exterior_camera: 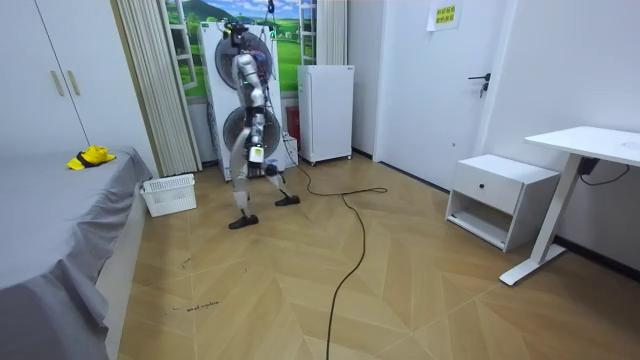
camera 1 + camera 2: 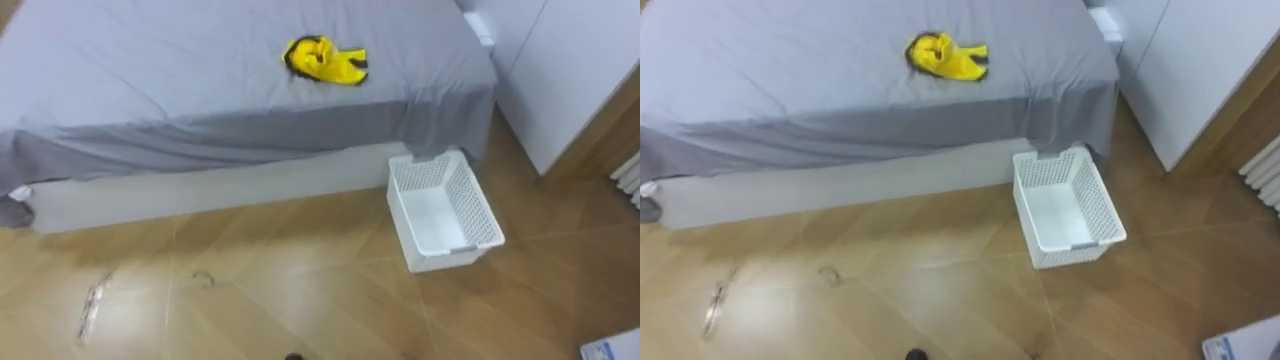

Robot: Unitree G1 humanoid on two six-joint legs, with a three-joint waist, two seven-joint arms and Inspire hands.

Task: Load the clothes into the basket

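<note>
Bedroom furniture
Grey-sheeted bed (image 2: 200, 80) beside a white wardrobe (image 2: 570, 70); across the wooden floor (image 2: 300, 290), 1 desk (image 1: 590, 145) and 1 nightstand (image 1: 497, 195).

A grey-sheeted bed (image 2: 200, 80) stands on wood floor (image 2: 300, 290) — white wardrobe (image 2: 570, 70) beside it, white desk (image 1: 590, 140) across the room.

Your robot is standing upright in the room view, with its legs set apart. Its left arm is hanging down along the body, and the left hand (image 1: 257, 152) is hanging near the hip.
</note>
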